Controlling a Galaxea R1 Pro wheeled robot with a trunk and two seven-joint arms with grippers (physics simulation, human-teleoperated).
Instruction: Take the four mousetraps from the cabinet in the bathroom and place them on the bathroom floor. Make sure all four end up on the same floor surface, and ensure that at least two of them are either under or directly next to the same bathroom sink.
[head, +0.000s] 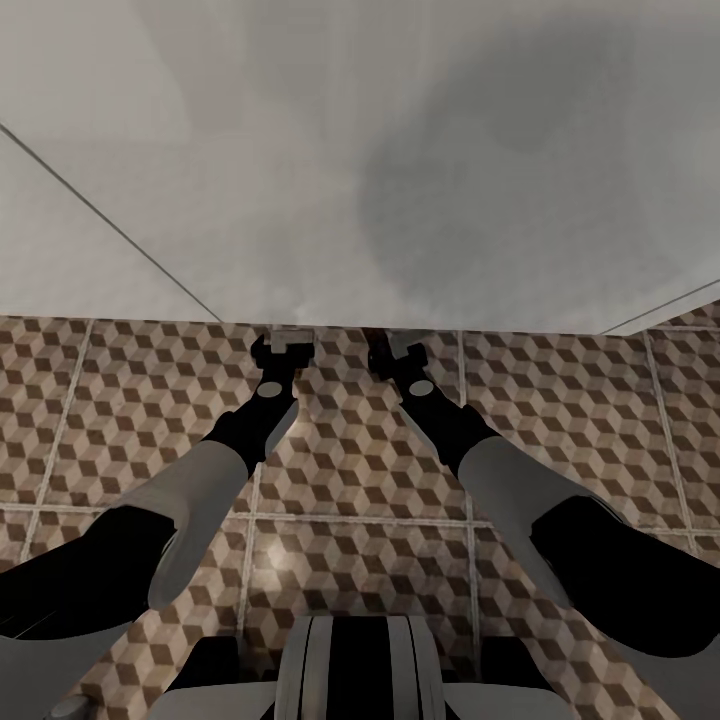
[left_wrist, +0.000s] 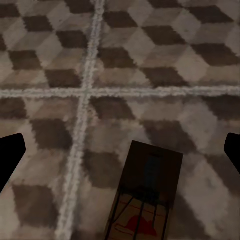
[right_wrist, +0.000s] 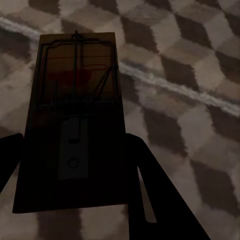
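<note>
Left gripper (head: 283, 345) spread wide over the floor (head: 120, 420); a trap (left_wrist: 145, 200) lies flat on the tile just beneath, not gripped. Right gripper (head: 397, 350) pinches a second trap (right_wrist: 75, 120) across its long edges. Judged light, stiff wooden boards — take hold by the edges, clear of the sprung wire.

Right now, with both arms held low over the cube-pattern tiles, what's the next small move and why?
Probably open the right gripper: the small brown wooden mousetrap with dark metal wire and a red spot sits between its fingers, close over the cube-patterned bathroom floor tiles. The left gripper is already open above another trap.
</note>
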